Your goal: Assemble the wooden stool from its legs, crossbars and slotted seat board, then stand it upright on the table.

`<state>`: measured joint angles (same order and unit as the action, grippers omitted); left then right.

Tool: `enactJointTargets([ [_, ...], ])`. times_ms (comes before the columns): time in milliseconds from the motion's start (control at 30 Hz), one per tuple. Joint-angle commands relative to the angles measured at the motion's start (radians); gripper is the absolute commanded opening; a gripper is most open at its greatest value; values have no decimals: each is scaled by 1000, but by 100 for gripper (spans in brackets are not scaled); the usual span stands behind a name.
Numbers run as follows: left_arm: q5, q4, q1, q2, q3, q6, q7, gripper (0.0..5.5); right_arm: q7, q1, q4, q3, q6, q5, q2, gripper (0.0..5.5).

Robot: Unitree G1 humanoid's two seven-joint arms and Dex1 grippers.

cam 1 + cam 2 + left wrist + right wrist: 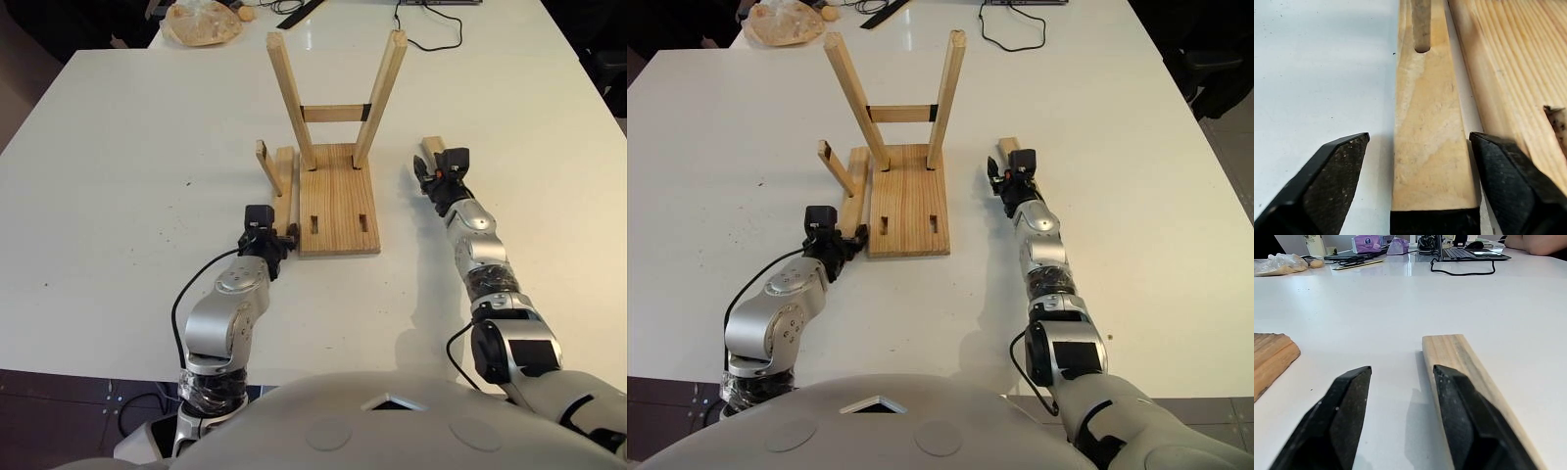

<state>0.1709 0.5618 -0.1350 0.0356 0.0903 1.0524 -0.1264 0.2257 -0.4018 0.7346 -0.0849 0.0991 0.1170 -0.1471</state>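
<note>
The slotted seat board lies flat on the white table. Two legs stand in its far slots, joined by a crossbar. Another leg lies along the board's left edge, a short crossbar sticking up from it. My left gripper is open, and its fingers straddle the near end of that leg. To the right of the board, my right gripper is open and low over the table. A loose wooden piece lies beside and under one finger.
At the table's far edge are a plastic bag, a black cable and a laptop. Bare table lies to the left and right of the board, and the near edge runs just behind my arms.
</note>
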Motion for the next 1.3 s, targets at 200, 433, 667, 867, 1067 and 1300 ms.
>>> enactJointTargets([
  [200,49,-68,6,-21,-36,39,93,268,-22,144,77,-1,-90,-6,28,234],
  [433,42,-66,6,-18,-32,31,108,202,-37,138,64,-30,-90,17,26,234],
  [667,-37,-87,66,-21,-111,-95,20,202,-96,83,8,-127,-140,94,28,234],
  [867,296,-190,359,-164,-597,-324,-95,202,-389,-23,-98,119,6,-378,-120,234],
  [1067,611,-221,510,-137,-761,-471,-75,202,-556,-171,-70,1,97,-341,-147,234],
  [1300,749,-107,464,-97,-621,-449,85,202,-149,-272,-252,-270,-262,345,11,234],
])
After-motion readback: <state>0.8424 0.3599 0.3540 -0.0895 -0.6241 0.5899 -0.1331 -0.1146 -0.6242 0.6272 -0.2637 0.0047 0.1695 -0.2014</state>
